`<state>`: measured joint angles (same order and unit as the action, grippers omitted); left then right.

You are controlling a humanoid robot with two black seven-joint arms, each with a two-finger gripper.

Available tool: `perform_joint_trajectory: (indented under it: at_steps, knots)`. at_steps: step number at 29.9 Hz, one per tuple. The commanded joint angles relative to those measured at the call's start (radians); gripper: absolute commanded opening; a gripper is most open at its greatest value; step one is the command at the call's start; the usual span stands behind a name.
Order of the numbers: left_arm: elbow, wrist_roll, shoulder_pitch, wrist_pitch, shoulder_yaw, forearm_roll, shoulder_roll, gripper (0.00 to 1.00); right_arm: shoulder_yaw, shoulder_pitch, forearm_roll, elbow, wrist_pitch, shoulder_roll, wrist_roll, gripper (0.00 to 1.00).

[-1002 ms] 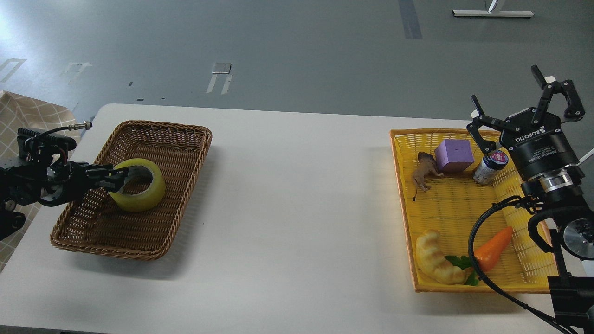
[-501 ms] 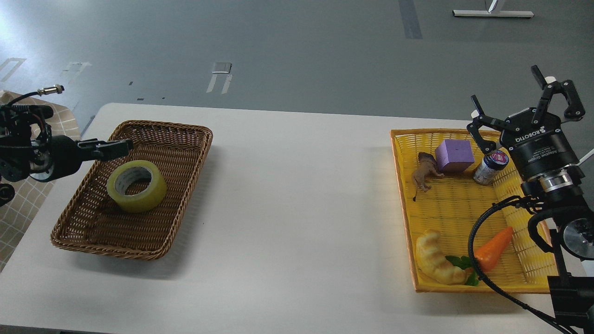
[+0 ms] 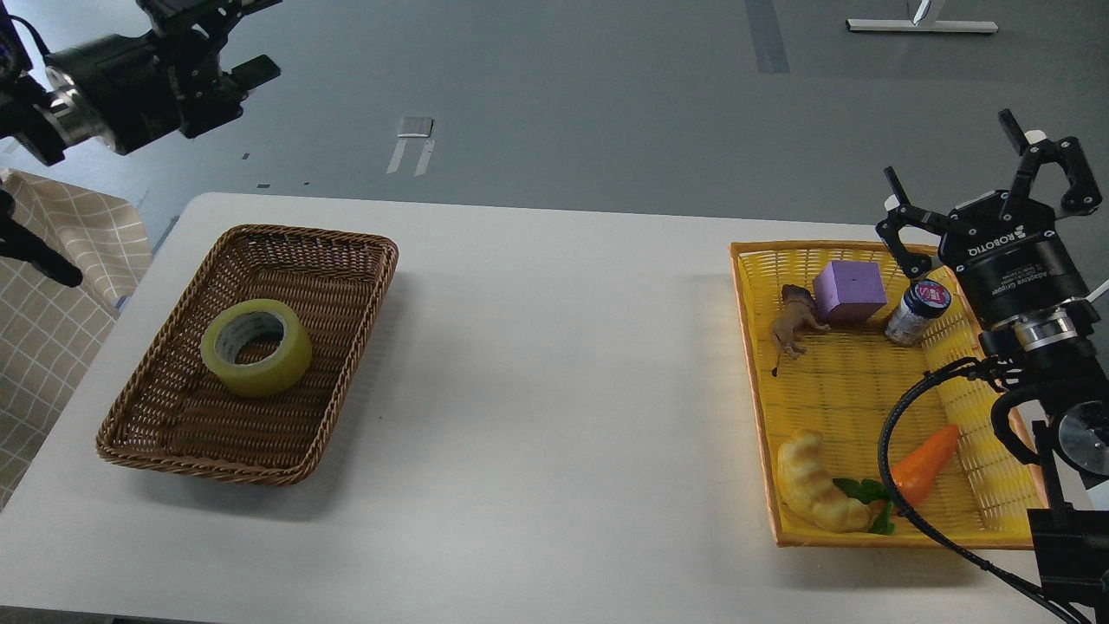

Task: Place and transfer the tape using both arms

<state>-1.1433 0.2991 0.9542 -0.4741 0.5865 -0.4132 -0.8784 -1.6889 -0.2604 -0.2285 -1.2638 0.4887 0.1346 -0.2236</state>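
The tape point(image 3: 256, 347), a yellow roll with a grey-white core, lies flat in the brown wicker basket point(image 3: 346, 260) on the left of the white table. My left gripper point(image 3: 249, 36) is raised high at the top left, far above and behind the basket. It is open and empty. My right gripper point(image 3: 950, 152) is open and empty. It points upward over the back right corner of the yellow basket point(image 3: 752, 347).
The yellow basket holds a purple block point(image 3: 849, 290), a brown toy animal point(image 3: 793, 321), a small jar point(image 3: 917, 312), a croissant toy point(image 3: 814, 485) and a carrot toy point(image 3: 923, 464). A checked cloth point(image 3: 52, 286) hangs left of the table.
My left gripper let go of the tape, then rose up and away to the top left. The tape stays flat in the brown basket. The right arm barely shifted.
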Motion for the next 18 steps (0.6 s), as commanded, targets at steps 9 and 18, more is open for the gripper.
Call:
perform_joint_trajectory:
  at_steps: [9,18]
  knots:
    - [0.002,-0.002,-0.104,-0.015,0.283,0.171,0.367,0.98,0.008,-0.080,0.000,0.021,0.000,0.002,-0.017,1.00]
    - [0.001,-0.012,-0.359,-0.015,0.443,0.166,0.552,0.98,0.017,-0.172,0.000,0.110,0.000,0.013,-0.020,1.00]
